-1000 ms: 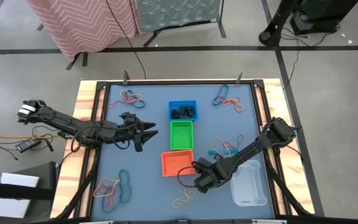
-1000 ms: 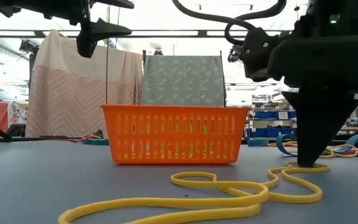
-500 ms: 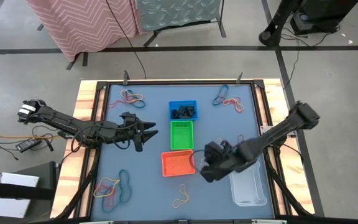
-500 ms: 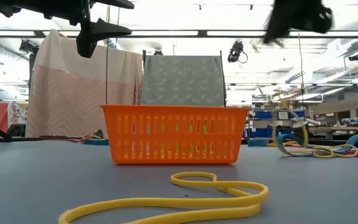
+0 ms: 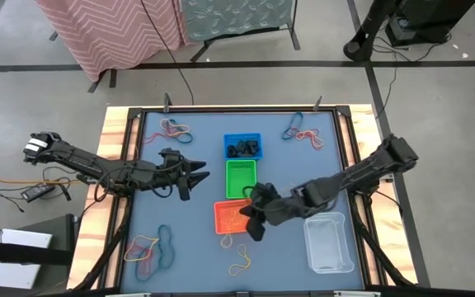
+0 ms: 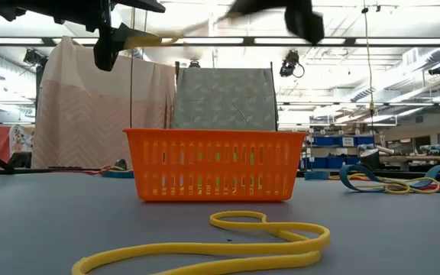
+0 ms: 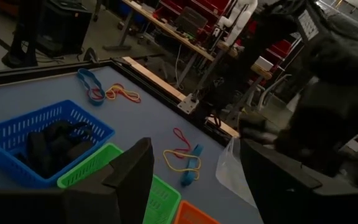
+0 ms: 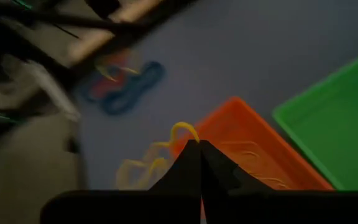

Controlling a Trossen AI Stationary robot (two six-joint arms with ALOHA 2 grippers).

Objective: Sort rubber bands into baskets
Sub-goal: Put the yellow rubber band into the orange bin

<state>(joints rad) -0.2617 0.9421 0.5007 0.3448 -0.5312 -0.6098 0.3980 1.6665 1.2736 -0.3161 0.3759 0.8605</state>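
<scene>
1. Risk of a miss: the right pincer [image 5: 252, 221], jaws pressed tight on a yellow band [image 8: 182, 131], hangs above the orange basket [image 5: 231, 216] near that basket's 3 o'clock edge. The band's loose loops dangle past the rim toward the bench [image 5: 196, 247], so letting go here could leave it draped on the wall or fallen outside.

2. Snagging: the thin loop may cling to a fingertip when the jaws part, then get carried off again as the arm leaves.

3. Knocking: the pincer is well above the orange basket; lower down, a sideways swing could shove that light basket into the green basket [image 5: 240, 178] at its 12 o'clock.

4. Left arm: the left pincer [image 5: 190, 177] waits with jaws spread wide and nothing in them, at 9 o'clock of the green basket. Any reach toward the centre could meet the right arm.

5. Leftovers: another yellow band [image 5: 242, 262] lies at 6 o'clock of the orange basket, with mixed clumps at the bench's corners; the blue basket [image 5: 242, 147] already holds chunky black parts. The clear tub [image 5: 330, 242] at 3 o'clock is near the right arm's path.
</scene>
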